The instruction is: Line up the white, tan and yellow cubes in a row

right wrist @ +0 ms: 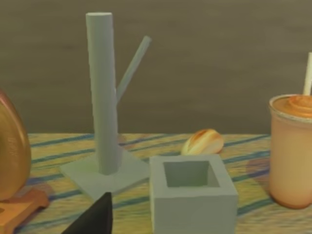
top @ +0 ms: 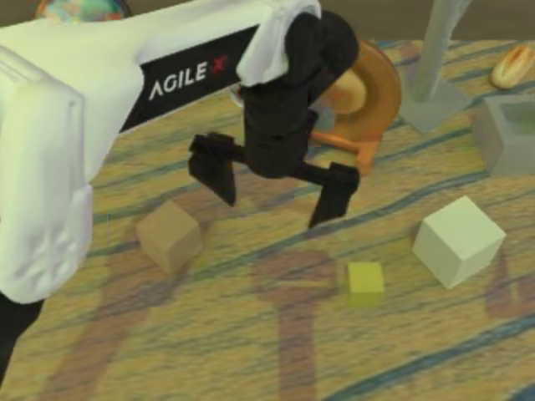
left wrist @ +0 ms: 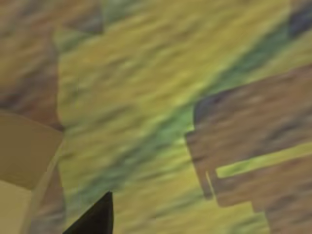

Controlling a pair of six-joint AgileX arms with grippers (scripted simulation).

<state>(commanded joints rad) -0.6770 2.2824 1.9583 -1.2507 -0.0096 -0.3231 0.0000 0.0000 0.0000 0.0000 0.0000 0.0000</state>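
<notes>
Three cubes lying apart low in the top view: tan cube (top: 170, 236) left, yellow cube (top: 365, 283) centre, white cube (top: 458, 241) right. Hovering above between them, left gripper (top: 273, 194), spread wide and empty, likely choosing one.

Beyond the fingers: grey hollow block (right wrist: 192, 197), grey stand (right wrist: 104, 122), bread roll (right wrist: 203, 142), orange drink cup (right wrist: 291, 148), round wooden piece (top: 368, 88).
</notes>
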